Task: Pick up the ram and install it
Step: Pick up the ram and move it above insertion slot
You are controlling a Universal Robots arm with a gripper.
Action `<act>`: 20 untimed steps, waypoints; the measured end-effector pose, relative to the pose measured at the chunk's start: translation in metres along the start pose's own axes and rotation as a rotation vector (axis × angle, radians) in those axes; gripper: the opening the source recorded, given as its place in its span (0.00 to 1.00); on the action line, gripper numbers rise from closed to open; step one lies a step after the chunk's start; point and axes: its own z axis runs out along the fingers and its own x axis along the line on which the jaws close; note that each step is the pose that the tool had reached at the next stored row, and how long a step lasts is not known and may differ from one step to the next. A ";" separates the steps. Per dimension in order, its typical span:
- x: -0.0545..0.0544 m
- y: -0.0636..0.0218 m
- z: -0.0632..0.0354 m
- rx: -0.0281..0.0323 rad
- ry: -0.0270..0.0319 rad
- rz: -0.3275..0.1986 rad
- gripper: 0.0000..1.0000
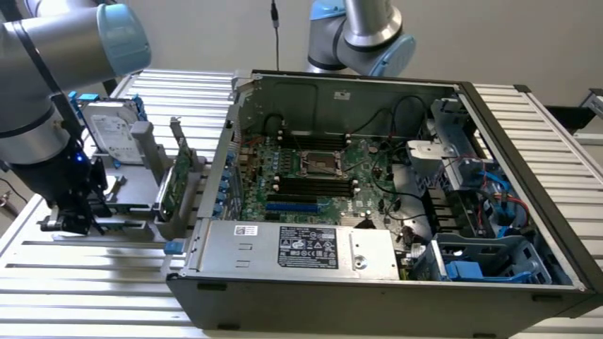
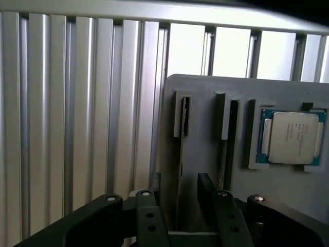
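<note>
The released end effector [image 2: 180,191] straddles what appears to be the ram [image 2: 179,159], edge-on in a grey holder [image 2: 205,90] on the bench [image 2: 77,103].

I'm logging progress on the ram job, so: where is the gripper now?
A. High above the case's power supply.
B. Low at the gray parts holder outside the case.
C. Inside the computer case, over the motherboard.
B: in the exterior view the gripper sits low at the gray parts holder, on the exterior view's left of the open computer case.
</note>
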 end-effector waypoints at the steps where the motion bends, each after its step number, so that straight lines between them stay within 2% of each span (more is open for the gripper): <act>1: 0.000 0.0000 0.0006 -0.0002 -0.0023 0.000 0.42; 4: 0.000 0.0000 0.0010 -0.0032 -0.0031 0.001 0.42; 15: 0.000 0.0000 0.0013 -0.0035 -0.0034 0.001 0.42; 20: 0.000 0.0002 0.0018 -0.0063 -0.0036 0.010 0.42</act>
